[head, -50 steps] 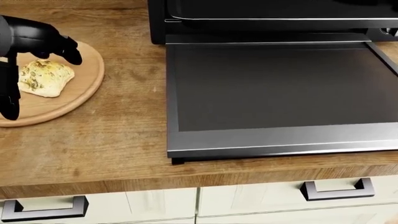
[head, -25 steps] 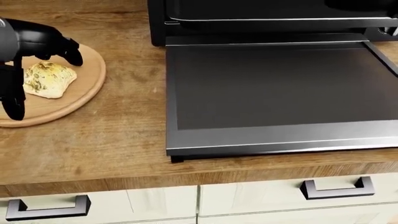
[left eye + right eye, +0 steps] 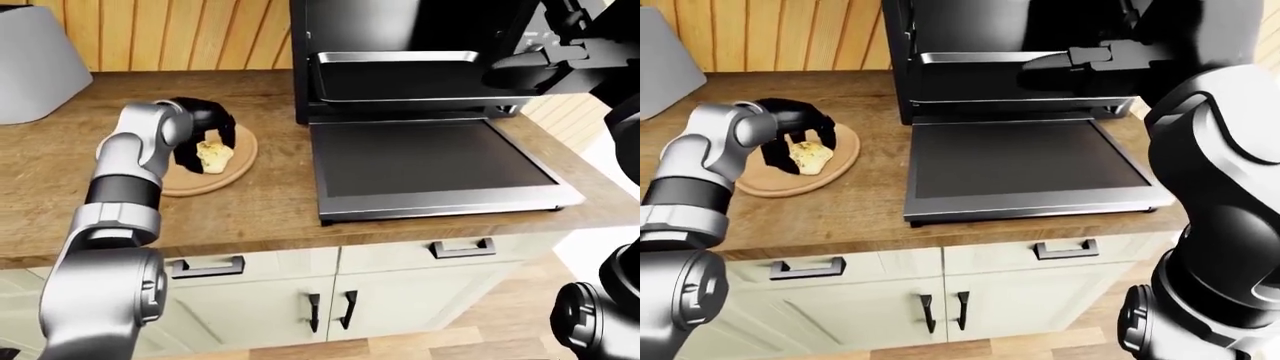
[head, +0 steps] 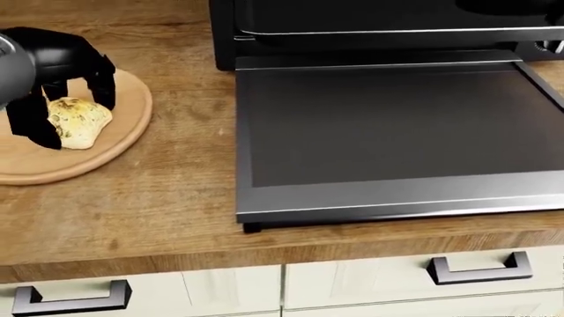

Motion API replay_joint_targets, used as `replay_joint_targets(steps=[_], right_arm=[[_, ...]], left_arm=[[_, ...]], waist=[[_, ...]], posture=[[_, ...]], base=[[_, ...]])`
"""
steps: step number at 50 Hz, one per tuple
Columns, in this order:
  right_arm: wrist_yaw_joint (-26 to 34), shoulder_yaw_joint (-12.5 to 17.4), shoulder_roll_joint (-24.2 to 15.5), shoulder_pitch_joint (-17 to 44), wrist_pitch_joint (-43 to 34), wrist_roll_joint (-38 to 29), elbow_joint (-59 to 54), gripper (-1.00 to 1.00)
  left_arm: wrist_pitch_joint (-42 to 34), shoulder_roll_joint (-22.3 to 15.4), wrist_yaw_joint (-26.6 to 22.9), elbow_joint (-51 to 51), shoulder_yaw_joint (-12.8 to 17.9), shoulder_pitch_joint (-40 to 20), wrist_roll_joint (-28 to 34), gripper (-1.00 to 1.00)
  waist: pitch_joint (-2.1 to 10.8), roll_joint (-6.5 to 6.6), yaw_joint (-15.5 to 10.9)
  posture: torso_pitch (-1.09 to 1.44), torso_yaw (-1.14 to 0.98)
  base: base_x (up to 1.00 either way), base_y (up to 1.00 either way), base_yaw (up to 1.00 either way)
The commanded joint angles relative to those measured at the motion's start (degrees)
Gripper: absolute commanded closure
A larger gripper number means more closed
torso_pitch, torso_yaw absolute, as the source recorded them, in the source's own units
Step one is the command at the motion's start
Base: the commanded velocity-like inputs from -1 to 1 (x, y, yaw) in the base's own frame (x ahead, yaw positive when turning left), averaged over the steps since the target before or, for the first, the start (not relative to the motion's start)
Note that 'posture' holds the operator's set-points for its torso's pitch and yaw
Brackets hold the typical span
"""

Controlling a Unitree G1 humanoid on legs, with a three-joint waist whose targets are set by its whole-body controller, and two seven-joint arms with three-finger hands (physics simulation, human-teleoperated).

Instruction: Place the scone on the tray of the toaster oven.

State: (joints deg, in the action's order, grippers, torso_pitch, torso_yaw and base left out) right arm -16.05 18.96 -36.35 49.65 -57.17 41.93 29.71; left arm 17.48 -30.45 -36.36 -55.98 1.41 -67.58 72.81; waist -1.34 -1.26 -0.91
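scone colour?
Pale golden yellow with dark green-brown flecks; the scone shows best in the head view, on the round wooden board.

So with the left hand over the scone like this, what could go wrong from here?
The left hand has its fingers against both sides of the scone, so closing off-centre could push it across the wooden board instead of gripping it. The tray sits high inside the toaster oven, above the open door, so a weak grip could drop the scone on the door.

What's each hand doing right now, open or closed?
Left hand: closing, fingers against both sides of the scone.
Right hand: by the toaster oven tray; cannot tell.
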Motion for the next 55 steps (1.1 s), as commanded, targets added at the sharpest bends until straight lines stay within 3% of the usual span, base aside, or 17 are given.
replay_joint_targets(steps=[1,3,4,14,20,30,37,46,49,55], right_arm=[[-0.18,0.81,-0.73,1.56,1.59,-0.41,0.71,-1.0],[-0.1,0.75,-0.71,1.45,1.83,-0.64,0.66,-1.0],[-0.03,0.73,-0.69,1.43,1.98,-0.78,0.55,-1.0],[-0.34,1.01,-0.97,1.89,1.95,-0.83,0.34,-1.0],[-0.43,1.01,-1.12,2.06,2.16,-1.08,-0.06,-1.0],[-0.75,1.53,-1.91,2.35,2.16,-0.3,-0.58,-1.0],[-0.98,1.23,-2.26,2.41,2.74,-0.38,-1.03,-1.0],[-1.04,1.81,-2.97,2.77,2.97,-0.06,-1.67,-1.0],[-1.46,1.79,-3.04,2.77,3.24,-0.01,-1.78,-1.0],[-1.91,2.07,-3.52,2.87,3.0,0.72,-1.62,-1.0]], left_arm=[[0.05,0.12,-0.87,-1.18,-0.54,0.28,0.56,0.61],[0.05,0.15,-0.35,-1.81,-0.64,0.21,0.61,0.66],[0.01,0.19,-0.03,-1.94,-0.64,0.1,0.57,1.0],[-0.08,0.23,2.09,-2.7,-0.81,0.48,0.53,1.0],[-0.15,-0.39,2.64,-4.09,-0.46,-2.61,-0.17,0.98],[-0.42,-3.88,-4.61,-5.42,0.76,-15.8,-3.62,0.98],[1.14,-4.93,-7.05,-3.93,0.61,-20.08,-3.82,0.98],[-2.21,-4.83,-11.91,-4.63,2.02,-27.14,-7.68,0.98],[-8.21,-2.06,-15.16,-1.91,3.72,-27.98,-11.72,0.98],[-17.54,3.49,-18.55,5.72,3.61,-28.18,-17.81,0.98]], waist=[[0.78,-0.26,-0.06],[0.92,-0.16,0.01],[0.96,-0.13,0.06],[1.21,0.15,0.38],[1.18,0.2,0.36],[0.1,-0.99,0.17],[-0.54,-1.33,-0.27],[-0.84,-1.68,-0.56],[-0.98,-1.77,-0.62],[-1.12,-2.04,-0.85]], posture=[[0.0,0.0],[0.0,0.0],[0.0,0.0],[0.0,0.0],[0.0,0.0],[0.0,0.0],[0.0,0.0],[0.0,0.0],[0.0,0.0],[0.0,0.0]], base=[[0.0,0.0,0.0],[0.0,0.0,0.0],[0.0,0.0,0.0],[0.0,0.0,0.0],[0.0,0.0,0.0],[0.0,0.0,0.0],[0.0,0.0,0.0],[0.0,0.0,0.0],[0.0,0.0,0.0],[0.0,0.0,0.0]])
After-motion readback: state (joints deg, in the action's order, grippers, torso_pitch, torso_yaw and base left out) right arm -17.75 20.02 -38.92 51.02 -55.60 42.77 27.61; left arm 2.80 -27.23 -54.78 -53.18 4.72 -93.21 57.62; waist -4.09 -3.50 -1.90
